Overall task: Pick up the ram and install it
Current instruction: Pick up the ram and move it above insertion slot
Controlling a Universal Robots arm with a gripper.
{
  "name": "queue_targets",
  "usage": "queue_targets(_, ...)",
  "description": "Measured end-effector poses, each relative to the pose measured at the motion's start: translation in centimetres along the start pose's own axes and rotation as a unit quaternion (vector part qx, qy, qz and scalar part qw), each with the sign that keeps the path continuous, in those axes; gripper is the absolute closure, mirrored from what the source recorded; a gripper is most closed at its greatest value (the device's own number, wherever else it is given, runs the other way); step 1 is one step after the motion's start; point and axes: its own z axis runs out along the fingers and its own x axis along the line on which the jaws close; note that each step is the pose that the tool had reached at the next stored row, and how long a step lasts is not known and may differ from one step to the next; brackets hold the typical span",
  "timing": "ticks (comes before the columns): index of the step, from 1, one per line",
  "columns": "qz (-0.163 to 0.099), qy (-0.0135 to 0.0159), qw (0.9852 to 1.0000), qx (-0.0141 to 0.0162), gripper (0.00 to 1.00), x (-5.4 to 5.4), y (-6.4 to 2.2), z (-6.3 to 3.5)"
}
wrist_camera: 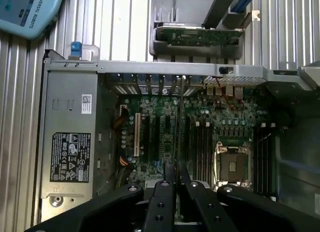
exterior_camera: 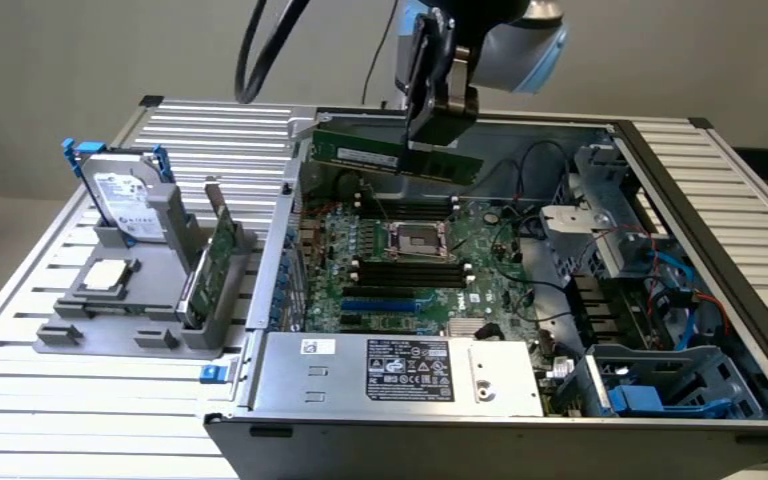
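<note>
Nearest you sits the grey metal power supply box (exterior_camera: 398,370) with its black-and-white labels, at the near end of the open grey computer case (exterior_camera: 704,200). Beyond it lies the large green motherboard (exterior_camera: 491,285), with the square silver processor socket (exterior_camera: 420,240) and the long black memory slots (exterior_camera: 411,268) just beside it.

Your black end effector (exterior_camera: 438,143) hangs over the far part of the case, drawn narrow and clamped on the ram (exterior_camera: 364,152), a long, narrow green circuit-board stick. You hold the ram tilted in the air, its right end lower than its left, lying left to right, clear above the motherboard. In the wrist view its black fingers (wrist_camera: 162,202) point down toward the board.

On the exterior view's left, on the slatted aluminium worktop (exterior_camera: 37,400), a grey plastic holder (exterior_camera: 104,335) carries a silver hard drive (exterior_camera: 124,200) standing upright and a wider green expansion card (exterior_camera: 211,265) on edge, both well apart from the ram.
</note>
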Motion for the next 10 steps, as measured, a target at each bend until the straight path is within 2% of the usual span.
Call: queue_targets(10, 0.000, 0.0003, 0.9999, 0.0170, 0.86, -1.7, -1.66, 0.35)
